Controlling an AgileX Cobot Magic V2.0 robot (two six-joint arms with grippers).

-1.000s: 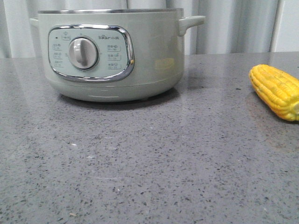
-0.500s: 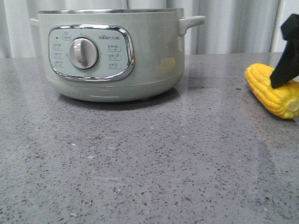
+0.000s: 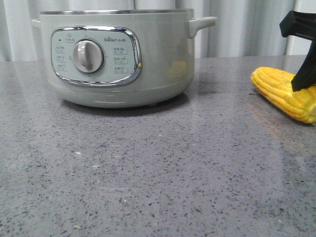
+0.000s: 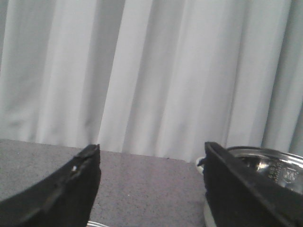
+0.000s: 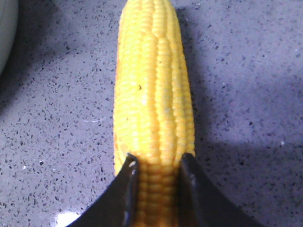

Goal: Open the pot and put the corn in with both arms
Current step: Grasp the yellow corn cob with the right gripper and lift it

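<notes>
The pale green pot stands at the back left of the table, its dial facing me and the steel rim on top. The left wrist view shows its shiny steel inside. The yellow corn lies low at the right edge of the front view. My right gripper comes down onto its near part. In the right wrist view the gripper is shut on the corn, one finger on each side. My left gripper is open and empty, beside the pot.
Grey speckled tabletop spreads in front of the pot. Pale curtains hang behind. A corner of the pot shows in the right wrist view. A small shiny edge shows under the left fingers.
My right gripper has come in from the right and closed on the corn. The corn has shifted to the left, toward the pot. The pot has not moved.
</notes>
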